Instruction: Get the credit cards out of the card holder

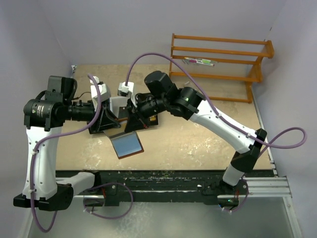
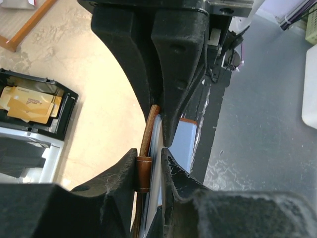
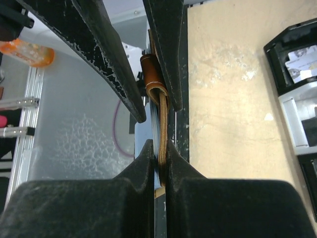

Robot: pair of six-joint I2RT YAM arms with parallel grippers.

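Note:
The brown leather card holder (image 1: 128, 144) hangs open over the table's front, its light blue-grey inside facing up. The right gripper holds its upper edge, and the left is closing on it. In the left wrist view my left gripper (image 2: 148, 159) is closing on the holder's brown leather and strap loop (image 2: 144, 173), with a thin light blue layer (image 2: 155, 163) pressed beside it. In the right wrist view my right gripper (image 3: 158, 148) is shut on the brown leather (image 3: 162, 114) together with thin light blue sheets (image 3: 148, 131). I cannot tell cards from lining. In the top view the left gripper (image 1: 113, 125) and right gripper (image 1: 138, 119) face each other.
A black-and-white compartment tray (image 2: 64, 126) with orange-yellow flat pieces (image 2: 27, 101) lies on the tan table under the arms; it also shows in the right wrist view (image 3: 290, 74). An orange wooden rack (image 1: 218, 64) stands at the back right. The table's black front edge (image 1: 163, 174) lies below the holder.

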